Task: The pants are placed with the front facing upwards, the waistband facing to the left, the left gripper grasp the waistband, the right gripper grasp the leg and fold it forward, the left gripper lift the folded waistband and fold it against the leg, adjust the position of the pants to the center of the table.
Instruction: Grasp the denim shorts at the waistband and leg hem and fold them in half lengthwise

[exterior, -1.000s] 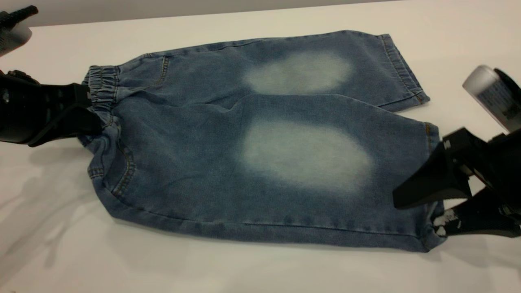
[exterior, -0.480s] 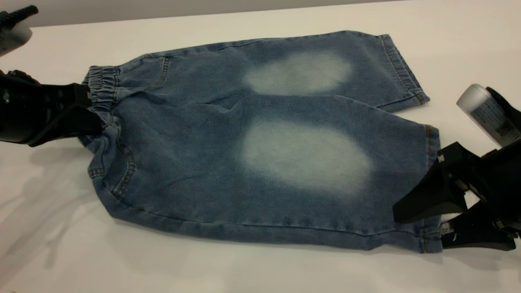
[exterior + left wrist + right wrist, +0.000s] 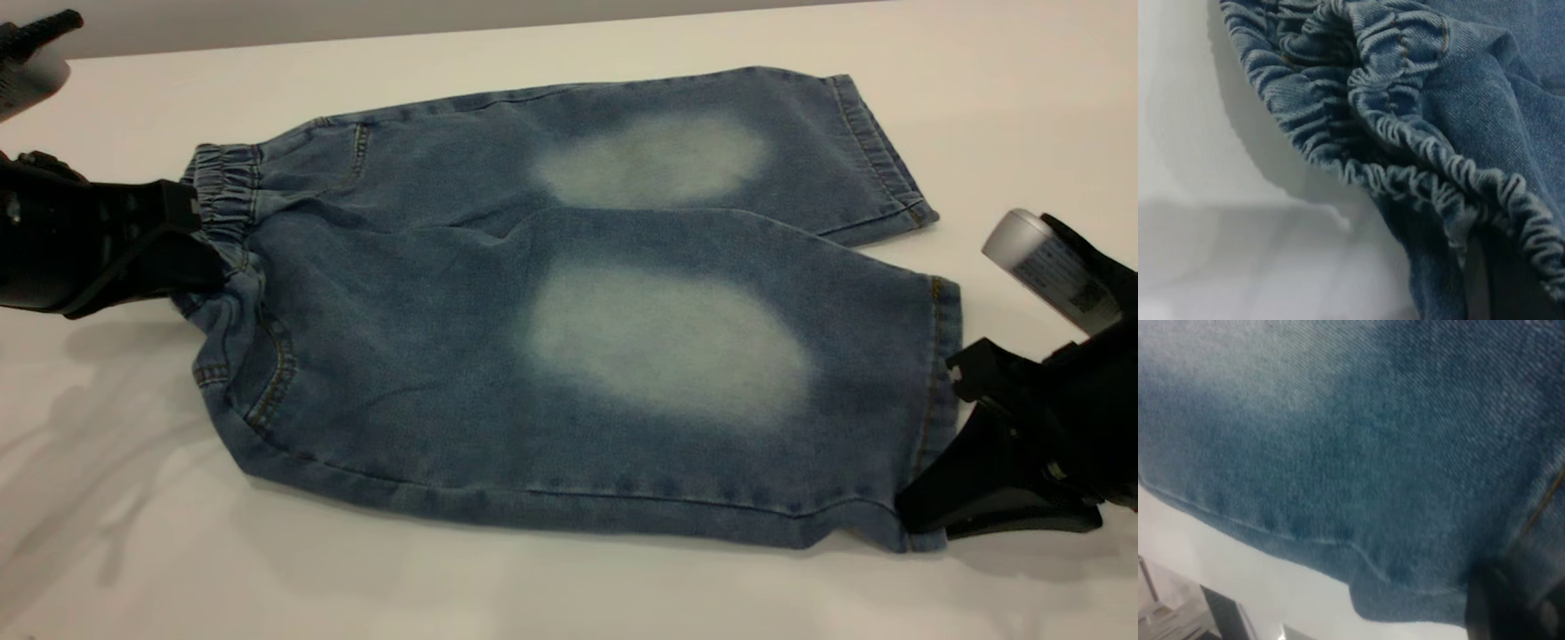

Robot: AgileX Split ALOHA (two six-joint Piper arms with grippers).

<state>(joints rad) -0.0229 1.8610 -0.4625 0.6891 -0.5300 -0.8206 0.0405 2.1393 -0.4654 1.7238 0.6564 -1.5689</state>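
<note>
Exterior: high, angled down, from arms' side of table (image 3: 569, 587). Wrist views: close on pants (image 3: 569, 320), shared with exterior.

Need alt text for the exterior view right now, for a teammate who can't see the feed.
Blue denim pants lie flat on the white table, waistband at the view's left. The left claw grips the waistband, and the right claw is closed on the near leg's hem corner.

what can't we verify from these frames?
- Left pincer: tips buried in the waistband in the exterior view; grip unreadable. Left wrist view shows ruched denim and white table.
- Right pincer: appears shut on the pants leg hem; right wrist view is filled with denim.
- Cartoon print: not visible.
</note>
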